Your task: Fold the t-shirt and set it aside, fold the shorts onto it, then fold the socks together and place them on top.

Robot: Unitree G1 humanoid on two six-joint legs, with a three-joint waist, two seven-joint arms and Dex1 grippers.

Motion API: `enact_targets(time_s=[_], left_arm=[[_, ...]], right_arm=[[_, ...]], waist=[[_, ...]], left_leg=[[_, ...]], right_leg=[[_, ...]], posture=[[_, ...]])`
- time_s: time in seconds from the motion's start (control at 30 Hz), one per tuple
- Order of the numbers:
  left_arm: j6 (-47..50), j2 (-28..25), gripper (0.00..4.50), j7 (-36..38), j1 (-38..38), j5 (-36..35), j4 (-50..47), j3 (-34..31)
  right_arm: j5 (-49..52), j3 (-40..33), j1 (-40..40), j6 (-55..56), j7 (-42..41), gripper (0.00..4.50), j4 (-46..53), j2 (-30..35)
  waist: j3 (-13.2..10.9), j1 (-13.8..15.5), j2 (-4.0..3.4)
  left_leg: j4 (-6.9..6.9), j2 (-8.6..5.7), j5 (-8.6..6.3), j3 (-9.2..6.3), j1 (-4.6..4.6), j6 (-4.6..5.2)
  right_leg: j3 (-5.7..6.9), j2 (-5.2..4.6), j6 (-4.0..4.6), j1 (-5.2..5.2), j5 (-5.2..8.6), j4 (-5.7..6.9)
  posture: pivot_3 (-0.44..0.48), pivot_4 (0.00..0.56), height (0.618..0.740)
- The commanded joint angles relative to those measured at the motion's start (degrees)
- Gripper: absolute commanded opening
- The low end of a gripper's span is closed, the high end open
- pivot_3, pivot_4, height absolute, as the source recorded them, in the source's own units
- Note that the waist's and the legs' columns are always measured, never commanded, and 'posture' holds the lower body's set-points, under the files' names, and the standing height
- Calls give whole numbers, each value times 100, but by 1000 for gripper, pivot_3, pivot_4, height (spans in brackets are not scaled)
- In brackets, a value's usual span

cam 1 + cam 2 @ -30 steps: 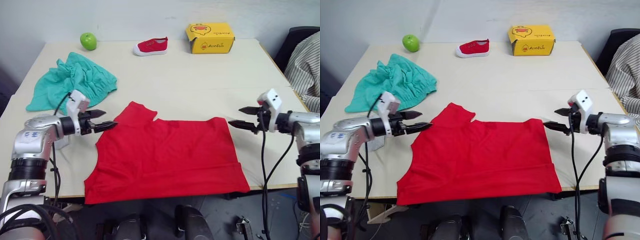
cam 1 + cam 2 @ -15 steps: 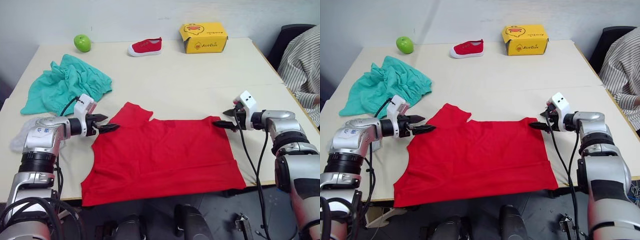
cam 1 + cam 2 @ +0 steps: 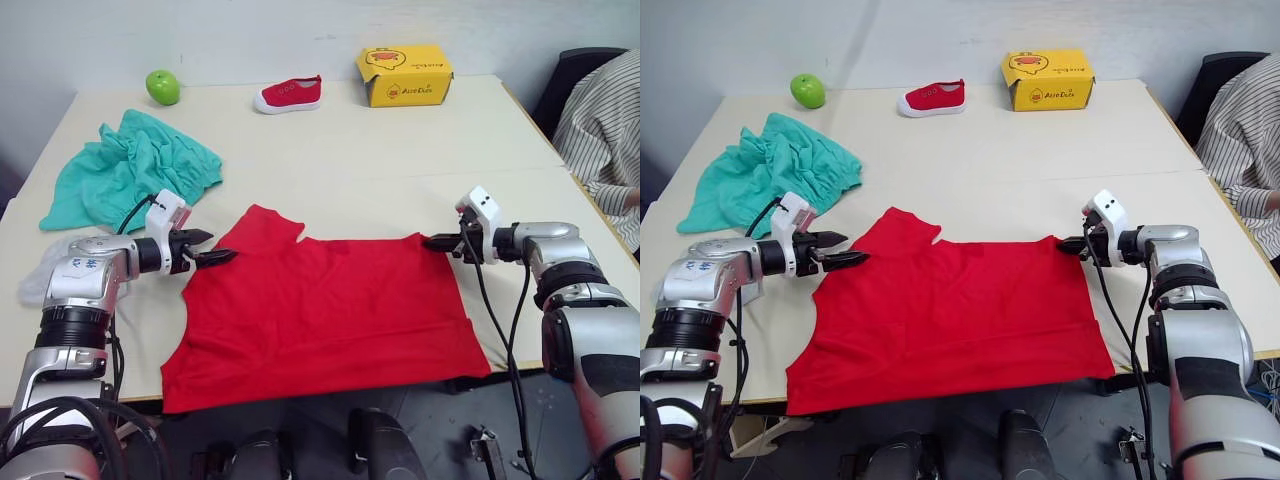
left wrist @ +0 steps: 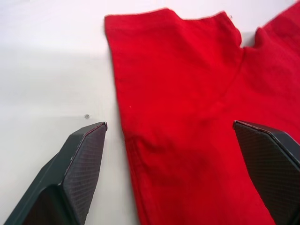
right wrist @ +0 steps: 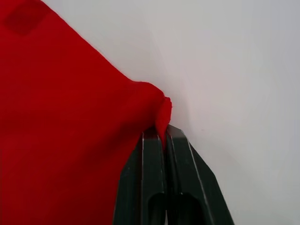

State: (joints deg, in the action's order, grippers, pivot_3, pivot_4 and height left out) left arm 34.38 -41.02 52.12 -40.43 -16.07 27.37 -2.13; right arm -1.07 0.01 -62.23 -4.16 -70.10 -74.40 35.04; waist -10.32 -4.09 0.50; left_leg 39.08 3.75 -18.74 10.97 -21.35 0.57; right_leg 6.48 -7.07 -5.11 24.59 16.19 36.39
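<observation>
The red t-shirt [image 3: 320,300] lies spread flat on the near half of the table. My right gripper [image 3: 440,242] is shut on the t-shirt's far right corner; in the right wrist view the cloth [image 5: 70,131] bunches up between the closed fingers [image 5: 152,178]. At the shirt's left edge my left gripper [image 3: 222,257] stands open, its fingers [image 4: 79,159] straddling the hem just above the tabletop. The teal shorts [image 3: 125,170] lie crumpled at the far left. A pale grey bit that may be the socks [image 3: 38,280] peeks out behind my left arm.
A green apple [image 3: 162,86], a small red shoe [image 3: 290,94] and a yellow box [image 3: 405,74] line the table's far edge. A person in a striped shirt [image 3: 605,130] sits at the right side. The shirt's hem [image 3: 310,385] hangs at the table's near edge.
My right gripper has moved left to the shirt's far right corner and shut on it. The left gripper has stayed open at the left edge. The camera has shifted.
</observation>
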Motion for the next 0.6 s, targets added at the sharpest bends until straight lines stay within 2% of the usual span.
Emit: enact_targets(time_s=[0.03, 0.3, 0.5, 0.6], left_arm=[[-307, 79, 4500, -51, -377, 124, 451, -67], [-769, 587, 4500, -330, -1805, 818, 2855, 289], [-1203, 1050, 4500, -405, -2212, 1201, 3832, 387], [-1199, 1212, 3889, -211, -2280, 1285, 3959, 407]], right_arm=[[52, -138, 116, 301, -23, 17, 129, 104], [87, -140, 419, 548, -331, 17, 343, 193], [136, -156, 552, 565, -431, 17, 491, 181], [182, -179, 625, 545, -487, 0, 589, 183]], waist=[[0, 4, 0], [0, 50, 1], [0, 88, 1], [0, 102, 1]], left_leg=[[0, 0, 0, 4, 0, 0], [1, -2, 0, 34, 0, 0], [1, -2, 0, 37, 7, 0], [5, -2, 0, 37, 9, 0]], right_leg=[[1, 0, 0, 0, 0, -1], [1, 3, -1, 0, 0, -1], [-2, 5, -1, -2, 0, 2], [-4, 4, -1, -3, 0, 6]], posture=[[0, 150, 740], [0, 150, 740], [0, 150, 740], [0, 150, 740]])
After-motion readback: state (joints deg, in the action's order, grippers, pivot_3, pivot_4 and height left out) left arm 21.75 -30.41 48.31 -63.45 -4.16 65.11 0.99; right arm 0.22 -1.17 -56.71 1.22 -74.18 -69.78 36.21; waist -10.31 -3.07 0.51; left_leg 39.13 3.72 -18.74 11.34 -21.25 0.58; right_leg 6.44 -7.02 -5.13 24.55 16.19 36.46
